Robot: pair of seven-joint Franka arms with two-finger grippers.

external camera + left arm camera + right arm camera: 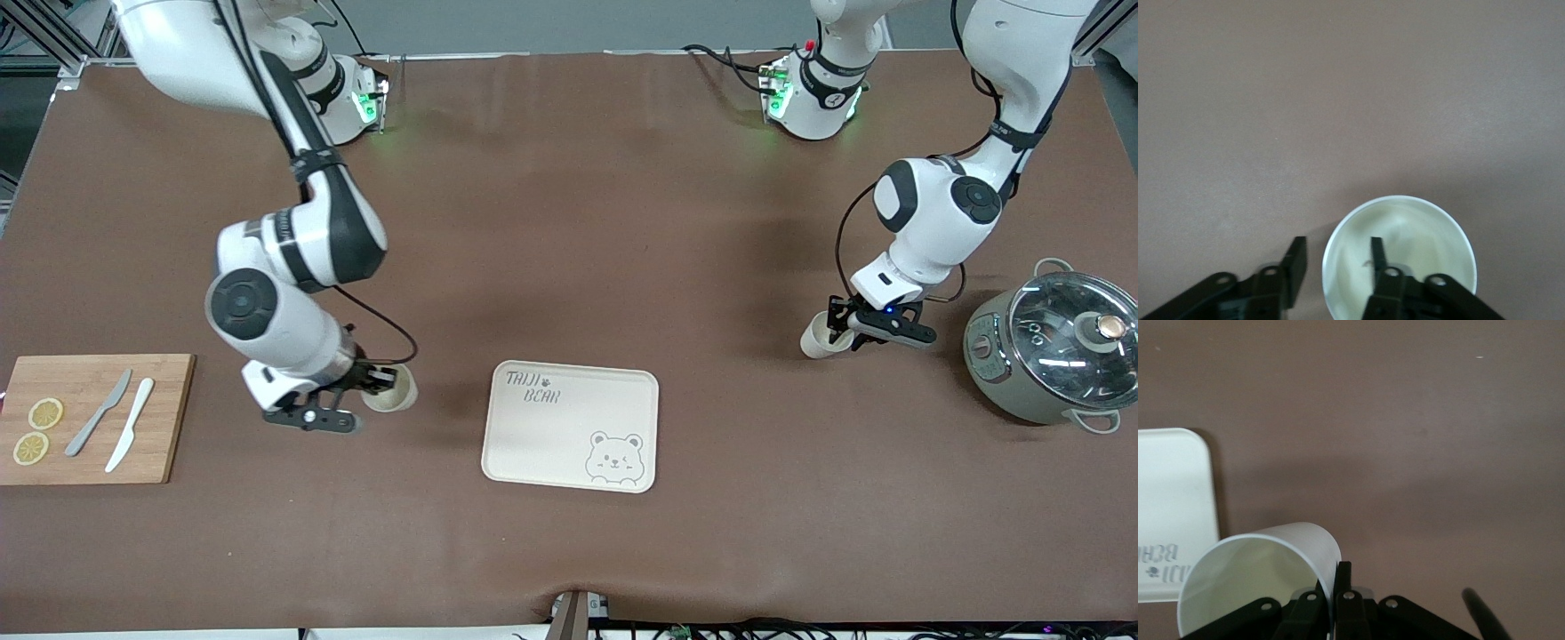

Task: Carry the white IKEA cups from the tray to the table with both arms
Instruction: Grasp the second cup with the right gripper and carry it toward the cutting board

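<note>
Low in the frame, a wide strip of bare, matte brown worktop (569, 551) along the near edge. Higher, mid-frame, a smooth cream tray (533, 436) with rounded corners and a bear drawing, open room all round it. Level with it at the right arm's end, a wooden board (173, 418) carrying two knives and lemon slices. Just beside the tray, right hand (378, 384) (1338, 587) pinching the thin wall of the tilted first white cup (391, 391) (1258, 580). At the left arm's end, a glass-lidded pot (1049, 356). Near it, left hand (840, 331) (1336, 250) spread astride the rim of the second white cup (818, 338) (1418, 233), one finger inside, one outside.
</note>
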